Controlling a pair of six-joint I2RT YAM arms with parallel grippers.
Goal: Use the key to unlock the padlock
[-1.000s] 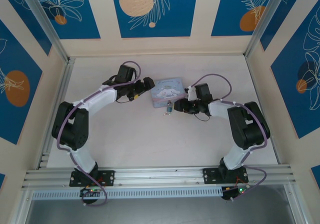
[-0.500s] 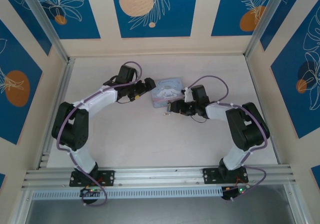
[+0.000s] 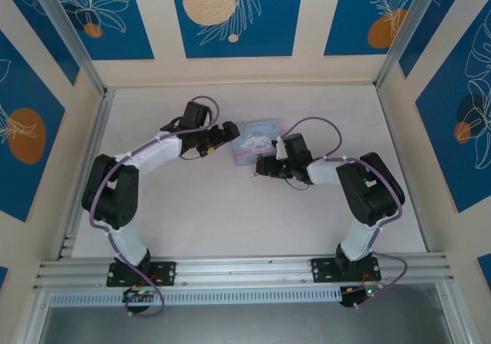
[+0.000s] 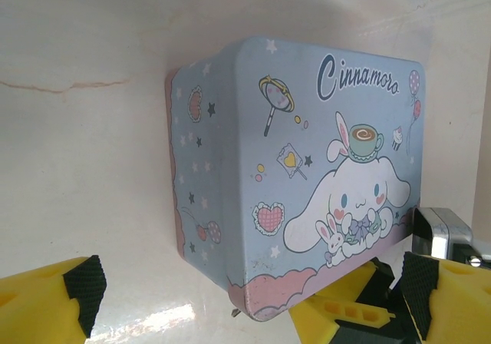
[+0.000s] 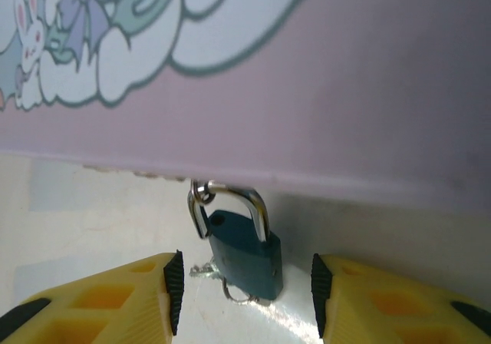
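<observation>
a pale blue tin (image 4: 307, 167) with stars, a white cartoon dog and a pink scalloped base, a teal padlock (image 5: 247, 258) with a silver shackle, blue wall panels (image 3: 268, 37) with orange circles

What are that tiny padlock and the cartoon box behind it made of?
The padlock looks metal: a matt teal painted body under a shiny silvery shackle that catches light. The box seems thin printed tin, judging by its rounded corners and smooth sheen, though coated card cannot be ruled out.
</observation>
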